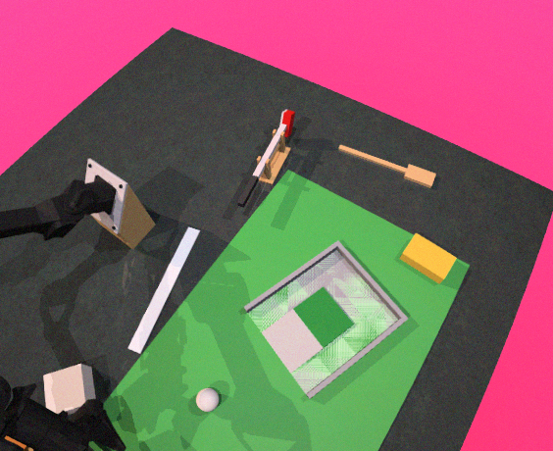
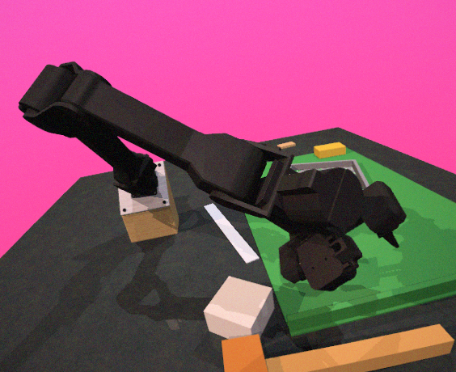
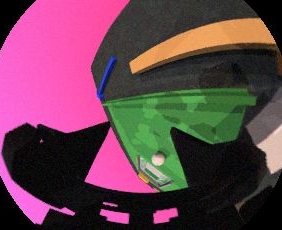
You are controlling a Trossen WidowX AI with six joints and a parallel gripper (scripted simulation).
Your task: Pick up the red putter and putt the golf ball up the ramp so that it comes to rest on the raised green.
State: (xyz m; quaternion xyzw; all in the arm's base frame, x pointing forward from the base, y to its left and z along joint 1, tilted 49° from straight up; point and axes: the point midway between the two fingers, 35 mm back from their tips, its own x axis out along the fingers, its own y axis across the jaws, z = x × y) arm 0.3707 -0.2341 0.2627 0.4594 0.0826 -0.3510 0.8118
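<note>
The red putter [image 1: 270, 151] rests on a small wooden stand [image 1: 282, 159] beyond the mat's corner, its red head at the far end and its black grip toward me; the arm hides it in the exterior view. The white golf ball [image 1: 208, 400] [image 3: 158, 159] lies on the green mat [image 1: 369, 407] [image 2: 433, 238], before the pale ramp [image 1: 290, 338]. The ramp leads to the dark raised green [image 1: 325, 316] inside a grey wall [image 1: 359, 360] [image 2: 324, 164]. My gripper [image 3: 140, 127] is open and empty, above the mat's near end, far from the putter.
A white block [image 1: 65, 389] [image 2: 237, 303], an orange block [image 2: 245, 352] and a long orange bar [image 2: 356, 348] [image 3: 203, 40] stand near the mat's near edge. A white strip [image 1: 165, 289] [image 2: 231, 234], yellow block [image 1: 427, 257] [image 2: 330, 150], wooden paddle [image 1: 420, 175] and blue stick [image 3: 106, 77] also show.
</note>
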